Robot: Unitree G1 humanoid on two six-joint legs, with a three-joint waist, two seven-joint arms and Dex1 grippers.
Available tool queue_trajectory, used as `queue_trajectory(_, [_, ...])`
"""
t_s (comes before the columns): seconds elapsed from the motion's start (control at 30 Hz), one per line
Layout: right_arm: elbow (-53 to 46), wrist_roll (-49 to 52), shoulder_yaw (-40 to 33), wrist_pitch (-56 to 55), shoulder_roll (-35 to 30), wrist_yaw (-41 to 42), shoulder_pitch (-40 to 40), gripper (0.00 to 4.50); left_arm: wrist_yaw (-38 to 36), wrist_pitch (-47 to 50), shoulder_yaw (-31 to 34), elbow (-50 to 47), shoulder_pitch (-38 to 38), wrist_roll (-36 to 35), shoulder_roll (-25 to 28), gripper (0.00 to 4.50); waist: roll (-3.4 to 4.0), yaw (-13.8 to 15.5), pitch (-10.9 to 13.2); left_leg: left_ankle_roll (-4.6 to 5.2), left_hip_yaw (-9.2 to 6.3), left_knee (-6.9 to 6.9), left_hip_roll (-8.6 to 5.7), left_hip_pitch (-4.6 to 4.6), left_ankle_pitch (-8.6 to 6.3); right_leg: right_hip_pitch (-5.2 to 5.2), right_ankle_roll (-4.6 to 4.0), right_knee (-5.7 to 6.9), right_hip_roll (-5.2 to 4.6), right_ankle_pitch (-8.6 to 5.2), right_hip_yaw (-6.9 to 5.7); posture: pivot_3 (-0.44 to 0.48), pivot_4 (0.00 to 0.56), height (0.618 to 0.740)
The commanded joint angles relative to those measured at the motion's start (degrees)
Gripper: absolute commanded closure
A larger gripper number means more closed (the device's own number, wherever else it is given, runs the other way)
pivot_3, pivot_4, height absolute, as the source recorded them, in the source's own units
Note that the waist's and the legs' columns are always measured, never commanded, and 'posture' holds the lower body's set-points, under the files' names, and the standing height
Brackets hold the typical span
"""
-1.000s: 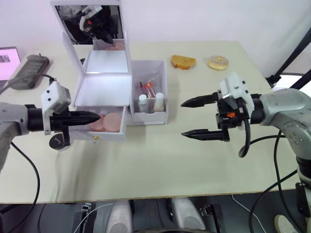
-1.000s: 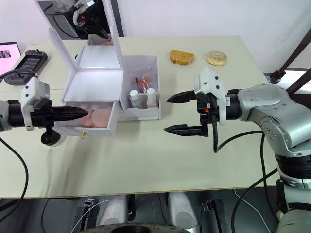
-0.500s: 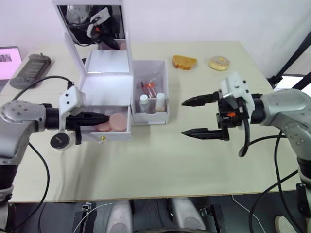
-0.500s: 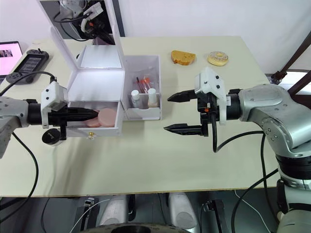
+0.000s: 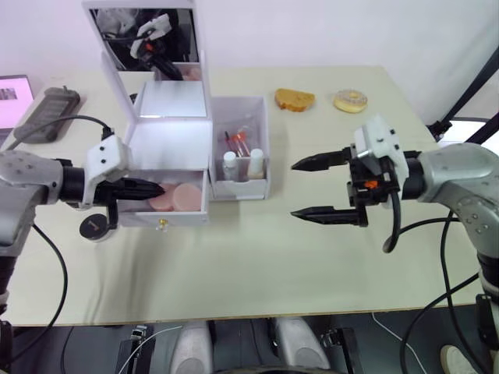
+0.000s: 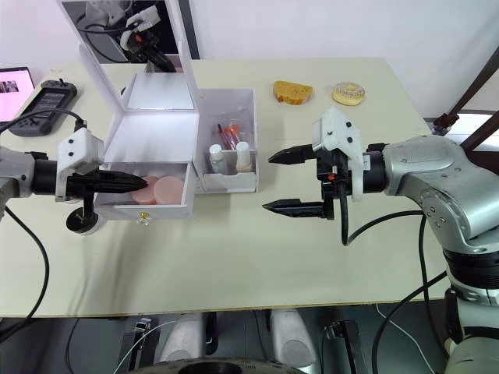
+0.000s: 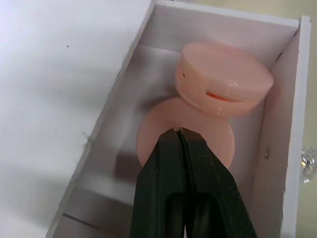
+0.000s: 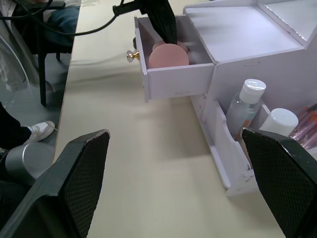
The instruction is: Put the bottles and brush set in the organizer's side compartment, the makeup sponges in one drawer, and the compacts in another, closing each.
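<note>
Compact-stowing step. Left claw, fingers together and holding nothing, reaches into the open drawer, where two pink compacts lie. Right claw hangs spread wide over the desk. Bottles stand in the side compartment. Next, judged: withdraw, then push the drawer shut.

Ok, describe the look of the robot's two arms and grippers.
Both arms are silver-grey metal shells with black wrist sections and loose black cables. Each wrist carries a white boxy camera housing. The right gripper has two long, tapered black fingers and small orange marks at its base; its finger pads are finely cross-hatched. The left gripper has the same pointed black fingers.
</note>
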Motion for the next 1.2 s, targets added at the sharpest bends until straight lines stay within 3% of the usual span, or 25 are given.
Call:
queue_trajectory(0.03, [-0.8,0.3,-1.4,-0.9,-0.4,0.1,-1.0,0.00,-1.0,-0.5,-0.8,-1.0,-1.5,2.5,2.4,4.47,0.00,0.0,0.0,0.00,0.00,0.00,0.00,0.00,0.00,0.00,0.00,0.00,0.00,0.00,0.00,0.000,0.150,0.740])
queue_trajectory(0.57, [-0.6,-0.1,-1.2,-1.2,-0.1,0.0,-1.3,0.00,-2.4,-0.9,-1.5,1.3,-5.3,7.1,5.7,4.47,0.00,0.0,0.0,0.00,0.00,0.01,0.00,0.00,0.00,0.00,0.02,0.02,0.00,-0.01,0.00,0.000,0.150,0.740])
queue_trajectory(0.87, [-0.5,0.1,-1.4,-1.1,-0.2,0.2,-1.1,0.00,-0.3,9.1,2.8,-1.3,-9.7,-2.3,0.9,4.47,0.00,0.0,0.0,0.00,0.00,0.02,0.00,-0.02,0.00,0.00,0.07,0.04,0.01,-0.01,0.00,0.000,0.150,0.740])
queue_trajectory(1.2, [-1.2,0.5,-1.9,-0.6,-0.4,-0.4,-1.1,0.00,3.1,7.9,-2.7,-4.5,-9.5,0.5,-2.8,4.47,0.00,0.1,0.0,0.00,-0.02,0.06,0.00,-0.02,0.00,0.00,0.20,0.10,0.01,0.06,0.00,0.000,0.150,0.740])
